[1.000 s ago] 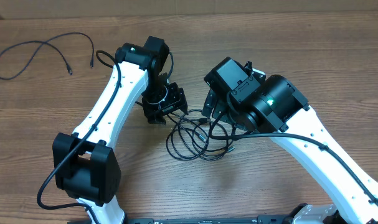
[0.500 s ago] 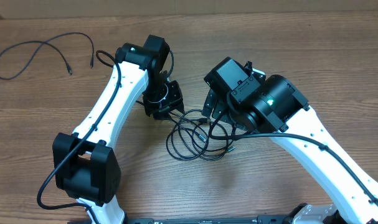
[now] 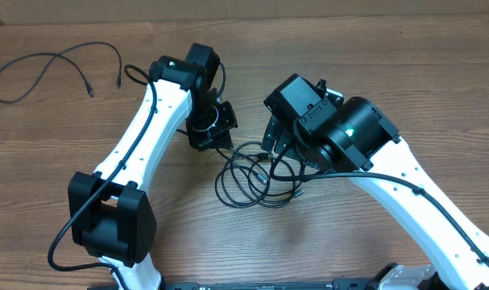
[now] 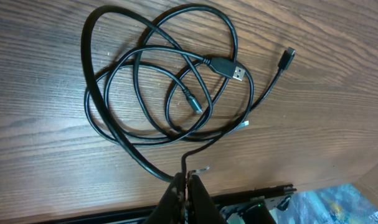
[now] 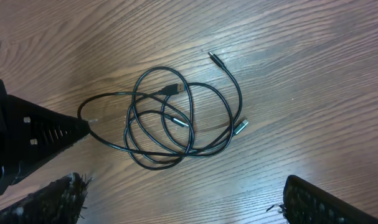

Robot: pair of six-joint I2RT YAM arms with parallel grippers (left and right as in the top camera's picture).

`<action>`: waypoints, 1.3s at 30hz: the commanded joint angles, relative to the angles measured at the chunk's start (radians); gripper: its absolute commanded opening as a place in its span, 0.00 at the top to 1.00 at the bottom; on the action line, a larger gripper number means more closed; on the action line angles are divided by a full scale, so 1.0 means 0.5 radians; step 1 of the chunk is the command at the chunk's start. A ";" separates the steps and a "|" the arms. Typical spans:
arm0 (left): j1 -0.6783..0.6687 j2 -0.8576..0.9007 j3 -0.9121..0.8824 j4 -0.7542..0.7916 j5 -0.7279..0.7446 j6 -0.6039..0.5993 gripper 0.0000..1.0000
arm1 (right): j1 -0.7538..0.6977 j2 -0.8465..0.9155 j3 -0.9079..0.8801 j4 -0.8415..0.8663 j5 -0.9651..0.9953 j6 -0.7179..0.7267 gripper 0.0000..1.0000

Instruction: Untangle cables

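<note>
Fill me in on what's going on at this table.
Two robot arms are working at untangling cables. The left gripper is shut on one strand at the edge of the tangled cables, which lie looped over each other on the wooden table. The right gripper hangs open above the bundle, holding nothing. One separate cable lies apart near the table's far left corner.

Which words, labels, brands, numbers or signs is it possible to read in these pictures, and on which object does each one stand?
None can be read in any view.
Tangled cables: no print; the USB plug shows no legible mark.
Blue patterned thing at the left wrist view's lower edge: too blurred to read.
Right arm: a green light, no lettering.
</note>
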 commanded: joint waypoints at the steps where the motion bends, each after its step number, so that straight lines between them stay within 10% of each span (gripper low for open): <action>1: 0.059 0.015 0.042 -0.046 -0.007 -0.004 0.96 | 0.002 -0.002 -0.007 0.006 0.005 -0.009 0.00; 35: 0.464 -0.020 1.024 -0.712 -0.427 0.100 0.96 | 0.002 -0.002 -0.007 0.006 0.005 -0.009 0.00; 39: 0.462 -0.018 1.024 -0.712 -0.433 0.101 0.84 | 0.002 -0.002 -0.007 0.006 0.005 -0.009 0.00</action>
